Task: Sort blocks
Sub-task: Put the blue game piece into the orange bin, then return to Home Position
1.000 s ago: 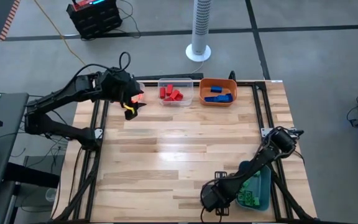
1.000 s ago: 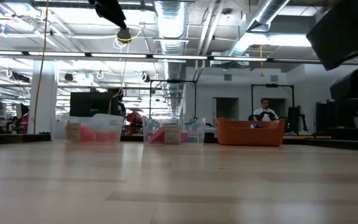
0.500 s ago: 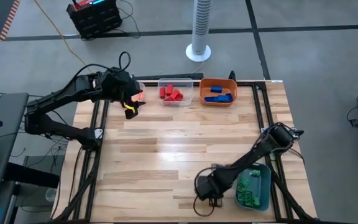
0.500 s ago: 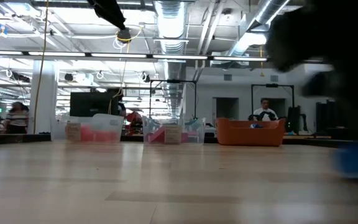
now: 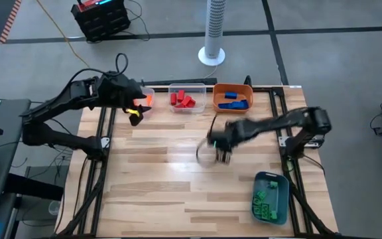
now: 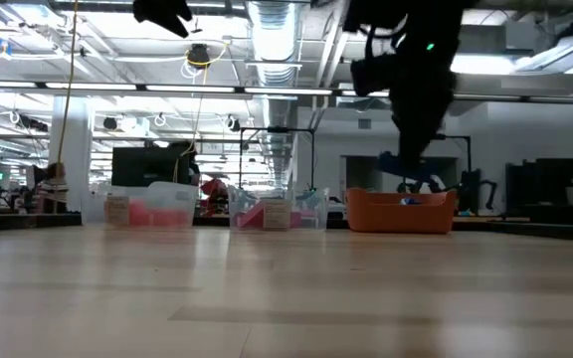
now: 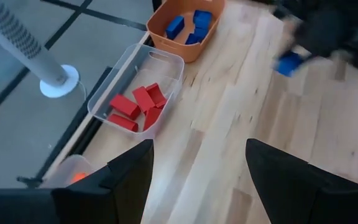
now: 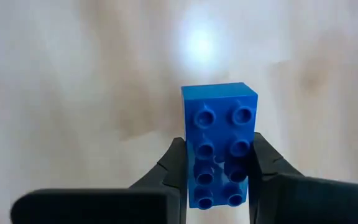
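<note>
Pale butcher-block wood is making up the table [image 5: 178,179], its planks running left to right in the high view. Near the front right corner, a blue-grey bin [image 5: 271,197] is sitting with green blocks [image 5: 264,199] inside. Over mid-table, the right gripper [image 5: 221,151] is hanging above the wood, fingers [image 8: 174,167] pinched on the long sides of a blue block [image 8: 219,142]; the block is lying studs toward the wrist camera, long axis running straight out past the fingertips. Farther back, the left gripper [image 5: 136,110] is hovering over the rear left, jaws spread wide and holding nothing. Along the far edge a clear bin [image 5: 187,98] is holding red blocks [image 5: 182,99], an orange bin [image 5: 233,98] blue ones [image 5: 230,100]. Beyond, grey floor, a white tower fan [image 5: 213,32], and a lit workshop with ceiling ducts are showing.
</note>
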